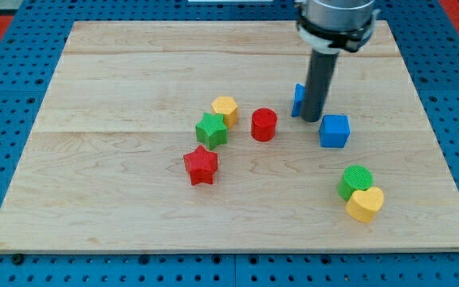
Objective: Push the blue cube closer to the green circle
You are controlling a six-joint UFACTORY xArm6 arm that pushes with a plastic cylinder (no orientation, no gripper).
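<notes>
The blue cube (334,131) sits right of the board's centre. The green circle (355,180) lies below it toward the view's bottom right, touching a yellow heart (365,204). My dark rod comes down from the view's top, and my tip (311,119) rests on the board just up and left of the blue cube, close to it. A second blue block (298,100) stands partly hidden behind the rod on its left; its shape is unclear.
A red cylinder (264,125) stands left of my tip. A yellow hexagon (225,109) and a green star (211,130) touch further left. A red star (201,166) lies below them. The wooden board (118,207) ends on a blue pegboard.
</notes>
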